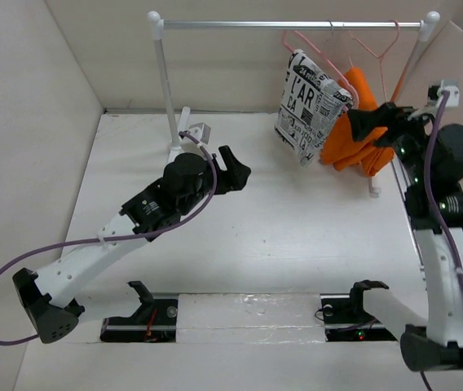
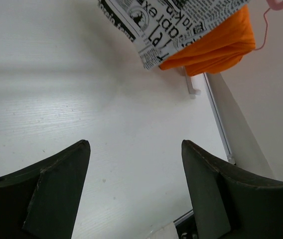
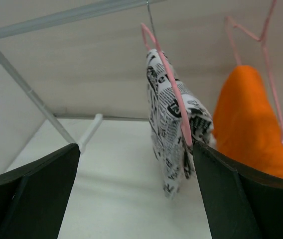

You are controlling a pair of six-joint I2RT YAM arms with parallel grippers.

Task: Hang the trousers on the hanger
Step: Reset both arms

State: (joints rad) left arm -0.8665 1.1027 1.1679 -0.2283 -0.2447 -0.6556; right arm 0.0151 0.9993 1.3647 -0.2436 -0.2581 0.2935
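The trousers (image 1: 309,110) hang folded over the pale pink hanger (image 3: 176,94). Its slim hook sits on the rail (image 1: 293,25) at the back of the table (image 1: 256,244), and the trousers are just beside the orange cloth (image 1: 360,138). The right gripper (image 1: 363,124) hovers close to both garments, its fingers spread wide with nothing between them. The left gripper (image 1: 233,171) is well apart from them, high over the table, also spread and empty.

The job looks all but done, so the danger lies in backing away. The right arm's outer finger (image 3: 241,199) appears almost against the trousers' edge (the wrist view flattens depth, so I cannot tell whether they touch). A careless pull-back could catch the fabric and drag it off the bar. It could also swing the hanger until the hook jumps the rail. The drape may be uneven too, and a nudge could start the heavier side sliding.
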